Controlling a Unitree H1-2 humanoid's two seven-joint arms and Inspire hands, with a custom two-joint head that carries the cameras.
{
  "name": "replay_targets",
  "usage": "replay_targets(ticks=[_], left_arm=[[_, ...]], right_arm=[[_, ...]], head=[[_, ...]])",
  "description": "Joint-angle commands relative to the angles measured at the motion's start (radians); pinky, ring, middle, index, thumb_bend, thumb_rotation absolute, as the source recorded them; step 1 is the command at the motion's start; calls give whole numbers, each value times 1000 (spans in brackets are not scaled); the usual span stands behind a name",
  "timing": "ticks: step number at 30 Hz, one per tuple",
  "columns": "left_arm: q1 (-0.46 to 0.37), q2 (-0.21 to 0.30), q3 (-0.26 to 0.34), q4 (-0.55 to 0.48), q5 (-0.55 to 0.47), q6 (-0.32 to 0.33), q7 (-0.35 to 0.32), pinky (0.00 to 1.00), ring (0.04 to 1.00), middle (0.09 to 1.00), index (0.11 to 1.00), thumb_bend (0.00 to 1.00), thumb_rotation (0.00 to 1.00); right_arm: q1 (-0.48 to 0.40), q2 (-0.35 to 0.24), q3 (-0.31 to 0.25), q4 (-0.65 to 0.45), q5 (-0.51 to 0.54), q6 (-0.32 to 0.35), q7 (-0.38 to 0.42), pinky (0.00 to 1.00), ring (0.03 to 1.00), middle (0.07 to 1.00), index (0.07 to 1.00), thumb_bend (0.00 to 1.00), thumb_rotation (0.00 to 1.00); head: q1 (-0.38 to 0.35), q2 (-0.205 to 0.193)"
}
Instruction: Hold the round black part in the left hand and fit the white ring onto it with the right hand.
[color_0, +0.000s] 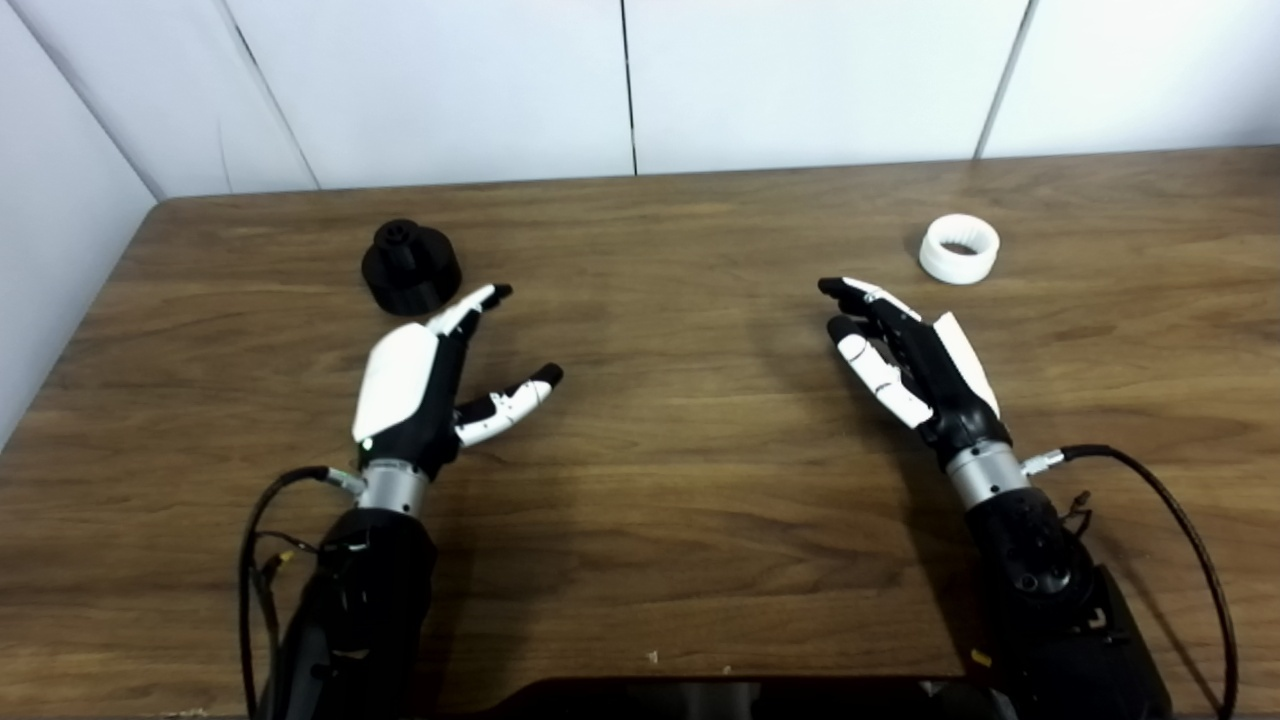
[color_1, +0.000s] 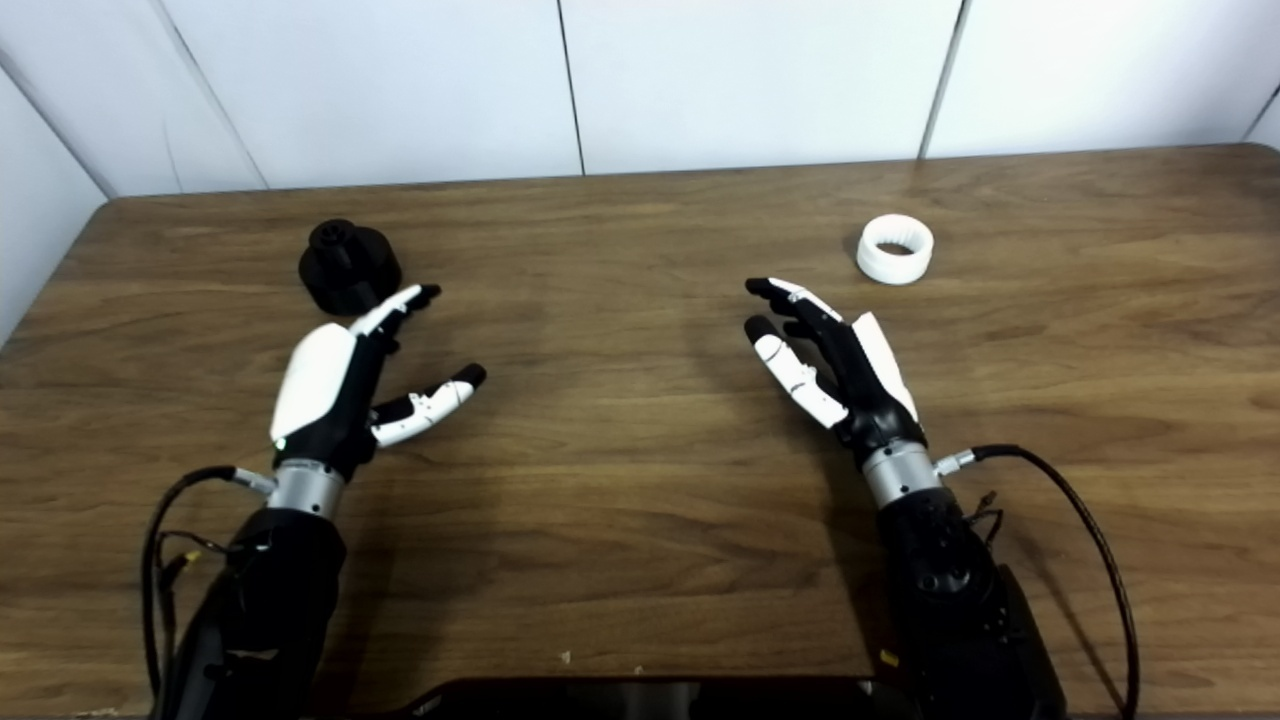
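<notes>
The round black part (color_0: 410, 266) stands on the wooden table (color_0: 680, 480) at the far left, with a small hub on top. My left hand (color_0: 425, 380) hovers just in front of it and to its right, open, fingers stretched toward the part and thumb spread to the right, holding nothing. The white ring (color_0: 959, 248) lies on the table at the far right. My right hand (color_0: 905, 355) is open too, fingers pointing up and left, a short way in front of the ring and to its left, not touching it.
White wall panels (color_0: 620, 80) stand behind the table's far edge, and a wall closes off the left side. Black cables (color_0: 1190, 540) loop out from both wrists. A dark edge (color_0: 720, 695) of the robot's body sits at the bottom centre.
</notes>
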Motion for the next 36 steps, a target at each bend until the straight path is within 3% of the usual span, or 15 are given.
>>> replay_targets(ticks=[1, 10, 18, 28, 36], left_arm=[[-45, 40, 16, -25, 44, -8, 30, 800, 888, 878, 875, 700, 531], [-78, 74, 63, 0, 75, 23, 51, 888, 937, 930, 904, 771, 595], [-126, 98, 97, 57, 89, 40, 89, 906, 955, 955, 959, 795, 617], [-200, 121, 113, 127, 89, 74, 95, 979, 975, 969, 1000, 896, 539], [-270, 130, 119, 239, 52, 69, 118, 999, 955, 960, 1000, 940, 476]], right_arm=[[-28, -9, -5, 1, 6, -33, -4, 835, 870, 867, 823, 513, 859], [-28, -10, -6, 7, 13, -39, -3, 841, 874, 870, 824, 514, 853], [-30, -15, -1, 8, 2, -38, -3, 835, 868, 867, 823, 510, 862], [-28, -15, 0, 6, 8, -36, 0, 842, 877, 874, 826, 515, 869], [-29, -16, 2, 5, 3, -32, -1, 846, 876, 873, 823, 517, 870]], head=[[0, 1], [7, 0], [8, -3], [10, -2], [6, -2]])
